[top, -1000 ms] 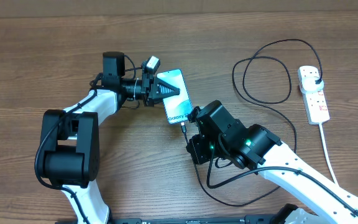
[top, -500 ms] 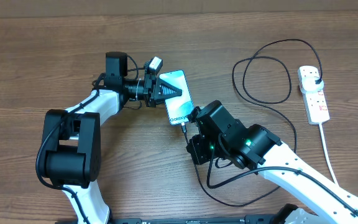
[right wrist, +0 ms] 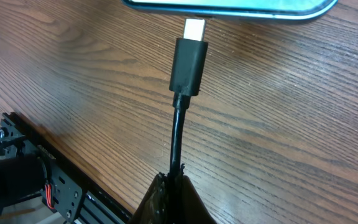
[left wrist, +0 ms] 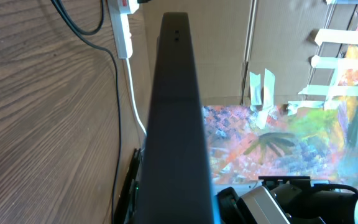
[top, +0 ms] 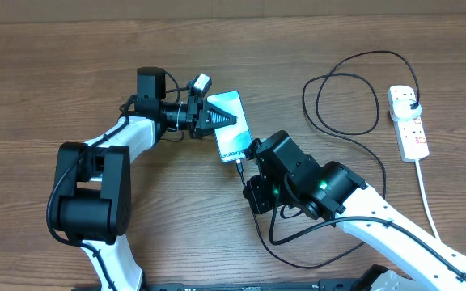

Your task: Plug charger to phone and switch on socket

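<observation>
Near the middle of the counter (top: 55, 73), the left tool (top: 217, 118) is closed on a long edge of the phone (top: 231, 128). The right tool (right wrist: 170, 186) pinches the charger (right wrist: 178, 134) cable behind its connector (right wrist: 189, 59), whose metal tip meets the phone's end, some metal showing. Far right lies the socket (top: 408, 125) with the plug head (top: 412, 103) in it; the position of its switches I cannot tell.
</observation>
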Controlling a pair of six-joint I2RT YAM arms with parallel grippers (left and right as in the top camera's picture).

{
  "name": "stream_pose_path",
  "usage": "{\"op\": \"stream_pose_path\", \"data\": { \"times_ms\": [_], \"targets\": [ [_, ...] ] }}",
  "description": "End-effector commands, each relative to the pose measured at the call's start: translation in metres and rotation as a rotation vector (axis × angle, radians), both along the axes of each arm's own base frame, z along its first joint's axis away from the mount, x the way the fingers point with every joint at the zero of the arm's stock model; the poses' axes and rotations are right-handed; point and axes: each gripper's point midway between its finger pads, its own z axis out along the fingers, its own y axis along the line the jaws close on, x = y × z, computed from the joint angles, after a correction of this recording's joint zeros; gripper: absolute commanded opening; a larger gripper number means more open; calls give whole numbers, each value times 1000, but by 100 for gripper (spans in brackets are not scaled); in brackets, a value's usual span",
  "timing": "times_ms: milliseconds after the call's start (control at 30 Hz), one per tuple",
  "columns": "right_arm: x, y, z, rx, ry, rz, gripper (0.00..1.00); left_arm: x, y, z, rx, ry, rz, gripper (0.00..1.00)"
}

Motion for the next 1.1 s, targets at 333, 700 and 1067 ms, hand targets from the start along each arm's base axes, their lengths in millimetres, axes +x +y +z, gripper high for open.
{"op": "stream_pose_path", "data": {
  "times_ms": [333,700,1067],
  "targets": [
    [4,-1,0,-2,-10,-11,4,-1,4,11,-34,-6,-24,4],
    [8,-3,0,-12,-26,-21,4,-1,4,11,-34,-6,-24,4],
    [5,8,-6,19,19,2,4,-1,4,11,-40,-55,-25,4]
  ]
}}
